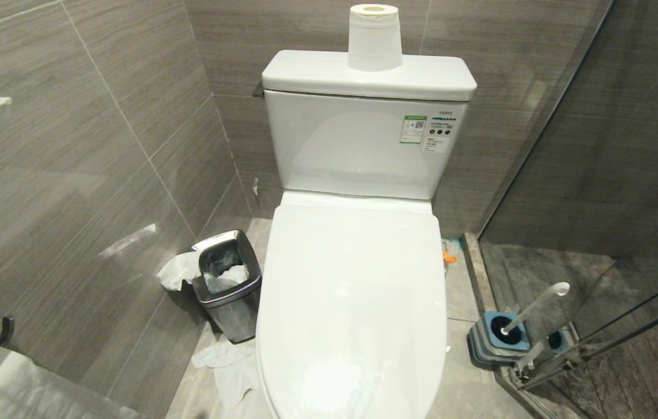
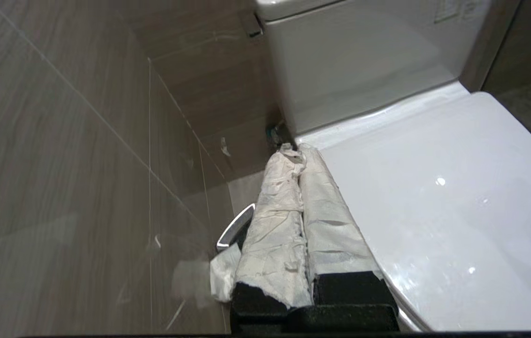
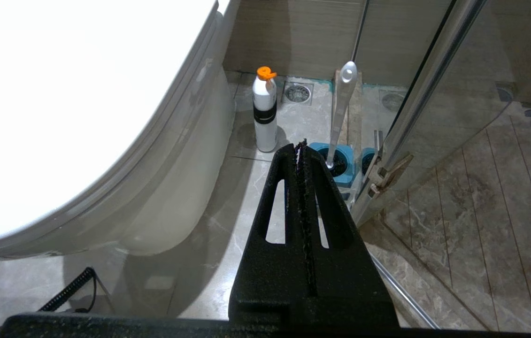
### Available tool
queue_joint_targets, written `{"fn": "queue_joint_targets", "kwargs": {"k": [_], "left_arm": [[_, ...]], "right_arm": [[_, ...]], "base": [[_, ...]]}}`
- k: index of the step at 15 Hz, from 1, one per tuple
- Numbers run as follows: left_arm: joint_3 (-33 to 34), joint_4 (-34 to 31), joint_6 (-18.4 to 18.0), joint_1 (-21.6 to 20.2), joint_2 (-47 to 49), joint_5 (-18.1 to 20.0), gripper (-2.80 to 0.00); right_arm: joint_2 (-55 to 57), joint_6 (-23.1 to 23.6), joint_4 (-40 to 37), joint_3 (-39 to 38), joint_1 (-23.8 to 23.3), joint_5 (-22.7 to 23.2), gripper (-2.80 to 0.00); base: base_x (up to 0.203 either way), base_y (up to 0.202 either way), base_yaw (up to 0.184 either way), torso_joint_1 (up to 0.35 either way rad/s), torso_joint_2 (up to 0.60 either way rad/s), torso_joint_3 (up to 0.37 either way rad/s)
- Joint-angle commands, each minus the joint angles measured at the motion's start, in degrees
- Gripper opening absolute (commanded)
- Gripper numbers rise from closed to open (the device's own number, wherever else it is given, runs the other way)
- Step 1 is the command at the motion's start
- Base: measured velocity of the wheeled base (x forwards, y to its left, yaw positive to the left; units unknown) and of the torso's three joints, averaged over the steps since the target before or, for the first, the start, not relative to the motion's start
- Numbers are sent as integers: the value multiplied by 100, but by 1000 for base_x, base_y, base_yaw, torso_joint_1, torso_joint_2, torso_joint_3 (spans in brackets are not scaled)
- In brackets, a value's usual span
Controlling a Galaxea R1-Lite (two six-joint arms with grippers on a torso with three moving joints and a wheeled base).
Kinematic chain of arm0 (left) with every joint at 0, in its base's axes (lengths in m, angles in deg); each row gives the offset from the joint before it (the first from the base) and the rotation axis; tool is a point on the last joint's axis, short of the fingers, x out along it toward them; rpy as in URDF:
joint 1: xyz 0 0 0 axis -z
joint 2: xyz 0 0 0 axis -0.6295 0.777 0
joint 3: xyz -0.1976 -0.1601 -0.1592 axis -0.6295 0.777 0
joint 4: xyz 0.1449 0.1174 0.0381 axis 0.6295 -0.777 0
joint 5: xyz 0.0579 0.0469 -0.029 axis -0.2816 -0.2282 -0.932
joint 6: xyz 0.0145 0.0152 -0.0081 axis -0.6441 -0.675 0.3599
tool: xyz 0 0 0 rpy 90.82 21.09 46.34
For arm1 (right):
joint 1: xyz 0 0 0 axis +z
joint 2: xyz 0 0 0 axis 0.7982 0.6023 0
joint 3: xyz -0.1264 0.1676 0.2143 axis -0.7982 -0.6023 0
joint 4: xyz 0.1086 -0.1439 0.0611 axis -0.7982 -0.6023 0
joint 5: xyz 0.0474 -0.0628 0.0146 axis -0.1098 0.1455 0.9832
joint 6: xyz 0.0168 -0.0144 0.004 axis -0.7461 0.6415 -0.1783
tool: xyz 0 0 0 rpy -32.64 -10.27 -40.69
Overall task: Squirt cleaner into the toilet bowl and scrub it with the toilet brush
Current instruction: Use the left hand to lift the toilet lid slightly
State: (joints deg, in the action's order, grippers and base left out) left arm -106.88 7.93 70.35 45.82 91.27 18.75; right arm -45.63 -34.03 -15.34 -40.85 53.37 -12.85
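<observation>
Lid is down on the toilet bowl, so we've done nothing yet. Both our hands are pinched together, empty: left hand by the lid's edge, right hand low. Toilet brush sits in its holder; bottle stands on the floor.

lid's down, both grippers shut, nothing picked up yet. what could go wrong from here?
1. The toilet lid is closed; squirting now would likely hit it, not the bowl.
2. The left gripper, shut and paper-wrapped, sits beside the lid edge; the wrap may slip when lifting.
3. The toilet brush stands in its holder close to the glass door; its handle could knock the glass.
</observation>
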Motion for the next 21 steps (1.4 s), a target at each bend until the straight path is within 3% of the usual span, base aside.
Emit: {"fn": "queue_joint_targets", "kwargs": {"k": [1,7,9,12,15,21], "left_arm": [[-319,201,-10,153,797,-118,-280],[-792,527,41,710,1793,-1149,-280],[-887,601,67,715,2139,-1309,-280],[-1168,1358,69,661,2991,-1477,-280],[-1591,1929,69,510,3831,-1490,-280],[-2609,2020,68,-73,5108,-1063,-280]], "right_arm": [[4,0,1,-1,4,8,-280],[4,0,1,-1,4,-1,-280],[4,0,0,-1,-4,-1,-280],[4,0,0,-1,4,-1,-280],[4,0,-8,-1,4,5,-280],[4,0,1,-1,4,-1,-280]], "base": [[0,0,0,0,0,0],[0,0,0,0,0,0],[0,0,0,0,0,0],[0,0,0,0,0,0],[0,0,0,0,0,0],[0,0,0,0,0,0]]}}
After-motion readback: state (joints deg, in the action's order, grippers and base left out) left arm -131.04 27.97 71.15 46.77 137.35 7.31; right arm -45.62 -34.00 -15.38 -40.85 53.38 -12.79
